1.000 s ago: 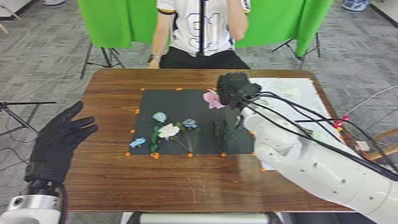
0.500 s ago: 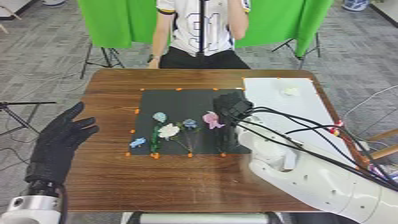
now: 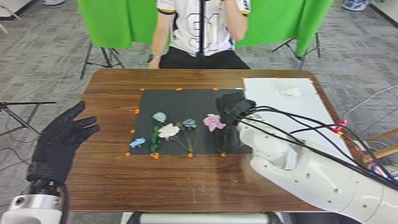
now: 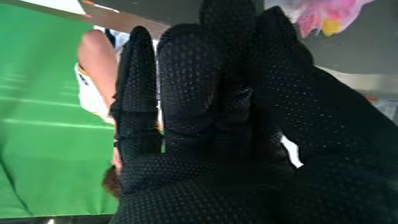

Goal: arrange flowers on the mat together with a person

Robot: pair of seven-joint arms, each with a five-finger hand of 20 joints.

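Note:
My right hand (image 3: pixel 233 105) is over the right part of the dark mat (image 3: pixel 182 100), its fingers fairly straight. The pink flower (image 3: pixel 214 122) lies beside it, just left and nearer, stem towards the near edge. In the right wrist view, the pink flower (image 4: pixel 322 16) is past the tips of my right hand (image 4: pixel 200 110), apart from them. Left of it on the mat are a blue-grey flower (image 3: pixel 189 123), a white flower (image 3: pixel 169 131), a pale blue flower (image 3: pixel 160 117) and a small blue flower (image 3: pixel 137 142). My left hand (image 3: pixel 60 142) stays open beyond the table's left edge.
A white sheet (image 3: pixel 289 110) at the right bears a pale flower (image 3: pixel 290 91); my right forearm crosses its near part. Orange markers surround the mat on the brown table (image 3: pixel 178 185). Red and other small items lie by the table's right edge.
My right hand and the pink flower have come nearer along the mat. Over the last half second the flower head has shifted slightly and stands straighter. My left hand has kept still.

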